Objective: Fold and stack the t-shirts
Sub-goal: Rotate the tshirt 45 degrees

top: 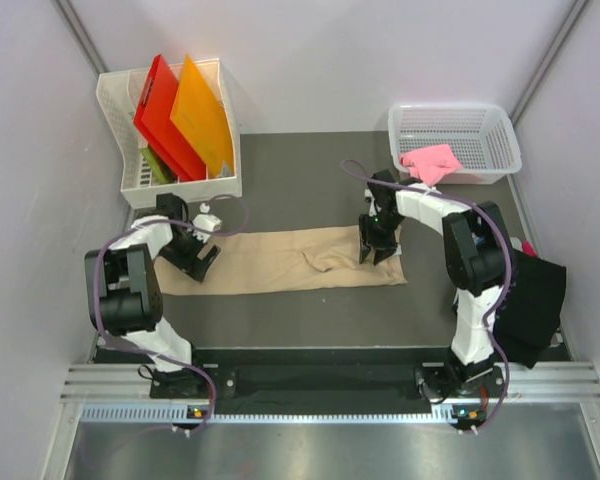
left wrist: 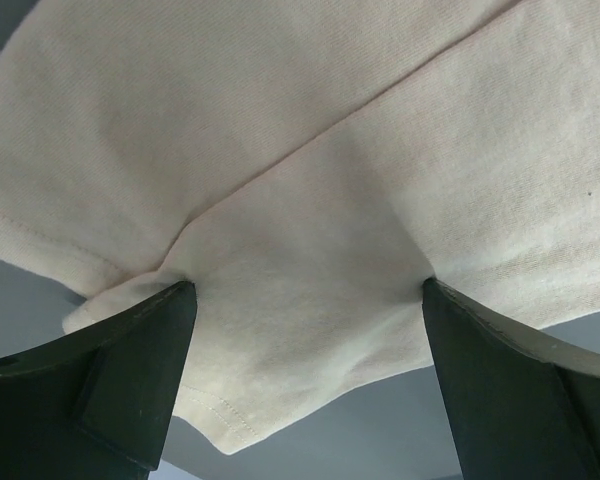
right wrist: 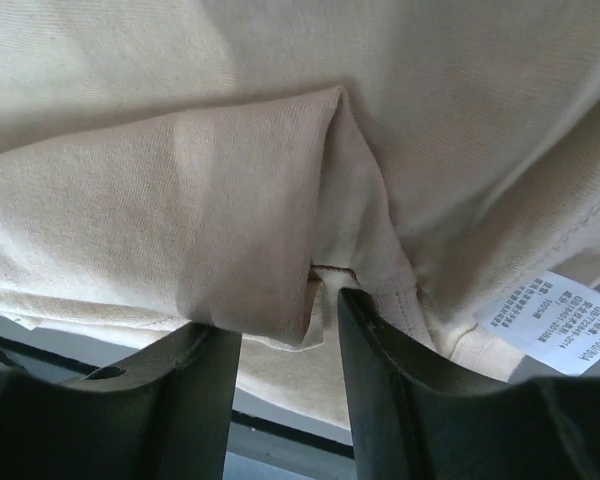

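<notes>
Basket (top: 450, 108): pink t-shirt (top: 432, 160). Bin (top: 180, 188): red sheet (top: 160, 110), orange sheet (top: 200, 115). Left pincer (left wrist: 305, 300) spread; right pincer (right wrist: 290, 320) grip unclear.

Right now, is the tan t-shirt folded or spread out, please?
Partly folded: the tan t-shirt lies as a long narrow band with doubled layers.

Tan cloth t-shirt (top: 280, 262): soft, matt, finely knitted, with stitched hems.
White neck label (right wrist: 550, 318): smooth tape, printed.
My gripper fingers (left wrist: 120, 380): dark, matt, hard plastic.
Small pink t-shirt (top: 432, 160): soft matt cloth.
Black t-shirt (top: 535, 295): matt cloth.
Red flat sheet (top: 160, 110), orange flat sheet (top: 202, 115): stiff, glossy plastic.
White lattice baskets (top: 450, 108): plastic, slight sheen.
Dark grey table mat (top: 300, 180): matt.
Silver rail (top: 330, 381) under my bases: brushed metal.
</notes>
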Motion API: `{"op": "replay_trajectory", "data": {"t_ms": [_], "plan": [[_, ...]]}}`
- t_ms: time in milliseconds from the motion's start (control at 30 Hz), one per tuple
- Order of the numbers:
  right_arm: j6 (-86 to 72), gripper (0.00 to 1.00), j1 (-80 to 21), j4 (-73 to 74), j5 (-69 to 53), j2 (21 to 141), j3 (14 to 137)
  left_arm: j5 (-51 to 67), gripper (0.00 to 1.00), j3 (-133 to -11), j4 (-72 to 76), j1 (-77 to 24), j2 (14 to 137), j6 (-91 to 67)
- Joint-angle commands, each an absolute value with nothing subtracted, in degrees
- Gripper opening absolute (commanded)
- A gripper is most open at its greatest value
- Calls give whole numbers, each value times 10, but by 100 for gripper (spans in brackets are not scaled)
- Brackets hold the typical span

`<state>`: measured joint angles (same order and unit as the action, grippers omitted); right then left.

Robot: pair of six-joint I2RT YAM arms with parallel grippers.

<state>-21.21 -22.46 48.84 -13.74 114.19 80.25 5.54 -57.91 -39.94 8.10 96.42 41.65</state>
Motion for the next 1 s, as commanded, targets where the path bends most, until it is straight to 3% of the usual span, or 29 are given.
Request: {"op": "replay_trajectory", "data": {"t_ms": [0,133,400,767,967], "plan": [[-212,43,-223,467,-145,1188,792,32,99,-496,-329,91,963,426],[-197,43,-222,484,-127,1209,817,42,99,-453,-347,116,912,440],[-171,43,-219,549,-60,1294,985,47,99,-374,-421,133,763,474],[-146,44,-218,561,-50,1433,1269,76,99,-388,-462,132,764,448],[-126,46,-212,483,-54,1448,1307,91,99,-390,-468,131,773,430]]}}
